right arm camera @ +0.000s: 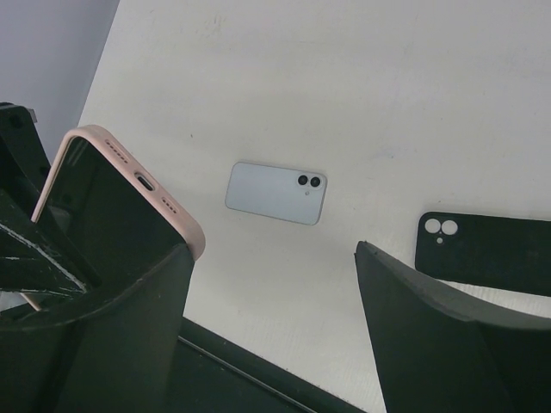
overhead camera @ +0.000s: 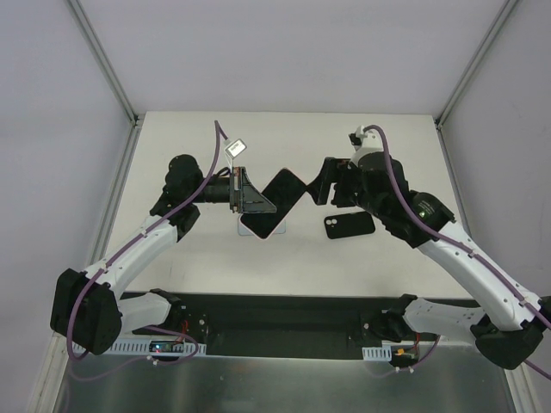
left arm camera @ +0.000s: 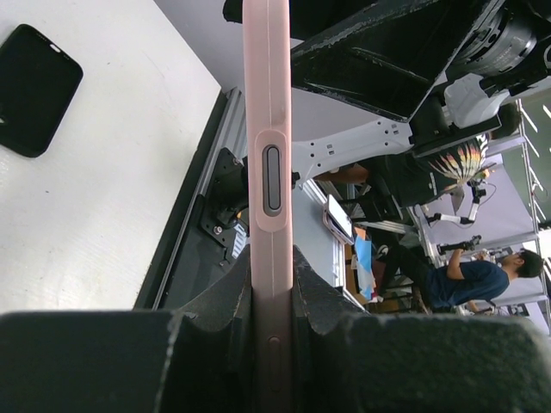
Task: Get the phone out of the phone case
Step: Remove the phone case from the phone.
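A phone in a pink case (overhead camera: 277,200) is held in the air over the middle of the table, dark screen up. My left gripper (overhead camera: 248,196) is shut on its left edge. In the left wrist view the pink edge (left arm camera: 269,129) with its side button runs up from between my closed left gripper (left arm camera: 271,271). My right gripper (overhead camera: 320,182) is open at the phone's far right corner. In the right wrist view the pink case corner (right arm camera: 129,185) lies against the left finger (right arm camera: 129,327) of my right gripper (right arm camera: 274,249), with nothing between the jaws.
An empty black phone case (overhead camera: 349,225) lies on the table to the right, also in the right wrist view (right arm camera: 486,254) and the left wrist view (left arm camera: 34,90). A pale blue phone (overhead camera: 234,149) lies back up on the table beneath the held phone.
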`<state>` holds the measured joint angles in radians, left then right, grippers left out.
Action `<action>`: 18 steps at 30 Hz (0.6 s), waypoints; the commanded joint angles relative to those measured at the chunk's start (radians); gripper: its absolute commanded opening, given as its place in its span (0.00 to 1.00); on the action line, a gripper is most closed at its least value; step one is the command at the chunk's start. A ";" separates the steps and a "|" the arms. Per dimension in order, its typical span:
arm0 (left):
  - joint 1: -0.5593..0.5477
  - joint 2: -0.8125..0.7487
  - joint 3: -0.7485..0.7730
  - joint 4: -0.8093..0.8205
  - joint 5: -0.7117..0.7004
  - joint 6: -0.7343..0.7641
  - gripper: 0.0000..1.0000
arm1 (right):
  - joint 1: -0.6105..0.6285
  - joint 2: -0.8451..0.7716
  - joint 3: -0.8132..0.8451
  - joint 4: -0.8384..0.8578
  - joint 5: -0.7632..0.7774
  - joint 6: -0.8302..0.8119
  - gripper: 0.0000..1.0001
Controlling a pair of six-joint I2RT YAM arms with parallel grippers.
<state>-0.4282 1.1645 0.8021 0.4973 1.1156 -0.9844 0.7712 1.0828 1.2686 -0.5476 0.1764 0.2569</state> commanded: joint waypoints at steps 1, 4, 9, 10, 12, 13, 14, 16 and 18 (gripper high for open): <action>0.002 -0.048 0.020 0.145 0.039 -0.017 0.00 | 0.017 0.042 0.038 -0.072 0.130 -0.038 0.79; 0.002 -0.057 0.026 0.147 0.043 -0.020 0.00 | 0.031 0.078 0.072 -0.152 0.231 -0.041 0.79; 0.002 -0.068 0.039 0.144 0.046 -0.022 0.00 | 0.039 0.109 0.086 -0.253 0.333 -0.042 0.79; 0.002 -0.068 0.043 0.144 0.046 -0.023 0.00 | 0.039 0.112 0.084 -0.256 0.334 -0.041 0.79; 0.002 -0.072 0.049 0.145 0.047 -0.026 0.00 | 0.040 0.114 0.081 -0.256 0.339 -0.039 0.79; 0.002 -0.072 0.051 0.147 0.047 -0.028 0.00 | 0.042 0.117 0.080 -0.256 0.345 -0.038 0.79; 0.002 -0.074 0.055 0.149 0.049 -0.031 0.00 | 0.048 0.127 0.081 -0.264 0.353 -0.036 0.79; 0.002 -0.080 0.058 0.149 0.052 -0.034 0.00 | 0.060 0.141 0.090 -0.273 0.368 -0.034 0.79; 0.002 -0.088 0.062 0.149 0.052 -0.037 0.00 | 0.071 0.158 0.094 -0.272 0.376 -0.036 0.79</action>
<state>-0.4244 1.1648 0.7994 0.4644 1.0744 -1.0069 0.8455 1.1877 1.3643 -0.6495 0.3840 0.2615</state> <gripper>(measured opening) 0.119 0.787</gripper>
